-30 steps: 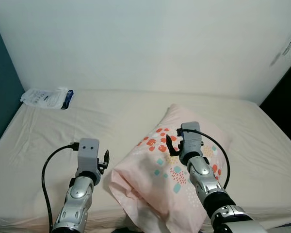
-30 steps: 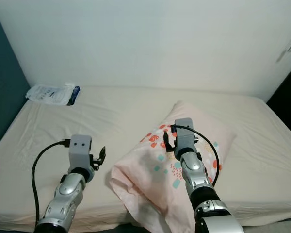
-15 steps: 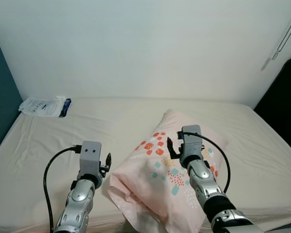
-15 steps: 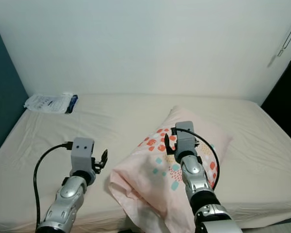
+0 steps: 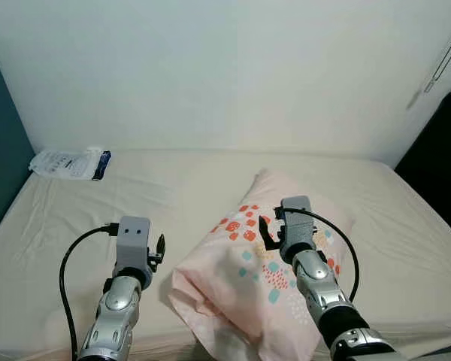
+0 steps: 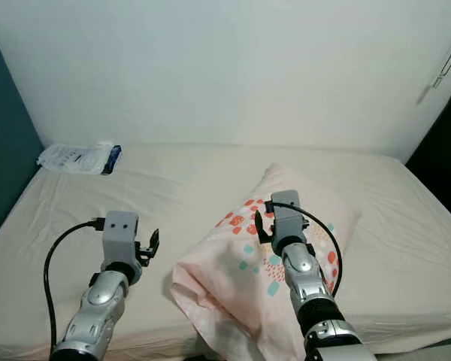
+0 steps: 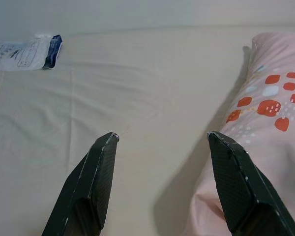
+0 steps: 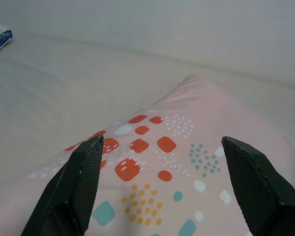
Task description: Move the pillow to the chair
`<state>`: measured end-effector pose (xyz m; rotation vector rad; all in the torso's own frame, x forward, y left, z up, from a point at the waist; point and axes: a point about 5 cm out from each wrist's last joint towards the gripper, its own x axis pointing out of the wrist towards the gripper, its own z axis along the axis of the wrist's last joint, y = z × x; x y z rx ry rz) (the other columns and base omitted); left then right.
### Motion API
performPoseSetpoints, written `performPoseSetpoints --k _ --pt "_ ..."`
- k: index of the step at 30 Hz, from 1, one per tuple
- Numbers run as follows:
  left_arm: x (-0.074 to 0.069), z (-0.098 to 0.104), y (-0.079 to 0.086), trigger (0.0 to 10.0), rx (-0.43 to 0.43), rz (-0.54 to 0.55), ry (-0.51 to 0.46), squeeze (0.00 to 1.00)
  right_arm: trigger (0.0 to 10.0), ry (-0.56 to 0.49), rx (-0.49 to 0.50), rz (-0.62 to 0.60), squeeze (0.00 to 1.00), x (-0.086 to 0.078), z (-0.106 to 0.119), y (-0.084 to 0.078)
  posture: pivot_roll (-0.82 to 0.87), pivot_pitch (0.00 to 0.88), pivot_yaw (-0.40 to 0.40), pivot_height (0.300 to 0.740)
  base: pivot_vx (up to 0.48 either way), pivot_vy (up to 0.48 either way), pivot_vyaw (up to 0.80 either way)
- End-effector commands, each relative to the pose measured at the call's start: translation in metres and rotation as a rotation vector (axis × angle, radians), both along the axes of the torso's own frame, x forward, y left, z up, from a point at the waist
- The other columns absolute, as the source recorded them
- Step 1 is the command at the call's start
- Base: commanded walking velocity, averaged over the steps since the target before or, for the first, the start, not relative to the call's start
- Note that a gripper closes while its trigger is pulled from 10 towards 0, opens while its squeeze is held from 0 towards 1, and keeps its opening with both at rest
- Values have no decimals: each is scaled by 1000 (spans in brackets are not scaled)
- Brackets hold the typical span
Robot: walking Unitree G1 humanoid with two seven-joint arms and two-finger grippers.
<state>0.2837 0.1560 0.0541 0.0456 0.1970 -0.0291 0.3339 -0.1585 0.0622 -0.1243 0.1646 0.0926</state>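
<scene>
**Both end effectors spread wide at the pillow**

The right end effector (image 8: 162, 184) hangs over the pale pink pillow with red, teal and yellow spots (image 5: 244, 282), fingers apart and grasping nothing. The left end effector (image 7: 162, 182) — also released — sits just beside the pillow's left edge, above the cream bed sheet (image 5: 173, 188). The pillow lies on the bed's near side — a white plastic packet (image 5: 69, 162) rests at the far left corner.

Pillow (image 5: 240, 278): pale pink, red, teal and orange squares, white dots | bed sheet (image 5: 173, 188): cream | packet (image 5: 69, 162): white with dark-blue edge | wall (image 5: 210, 68): white
</scene>
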Motion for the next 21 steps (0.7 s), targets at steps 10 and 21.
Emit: performPoseSetpoints --k 10,21 --pt "-1 -1 -3 10000 4 -8 8 0 10000 7 0 -8 0 -2 -1 -1 11 0 -111 740 0 -375 0" --pt "-3 -6 -2 10000 -32 2 60 0 10000 7 1 -8 0 -2 -1 -1 10 0 -109 740 0 -271 0"
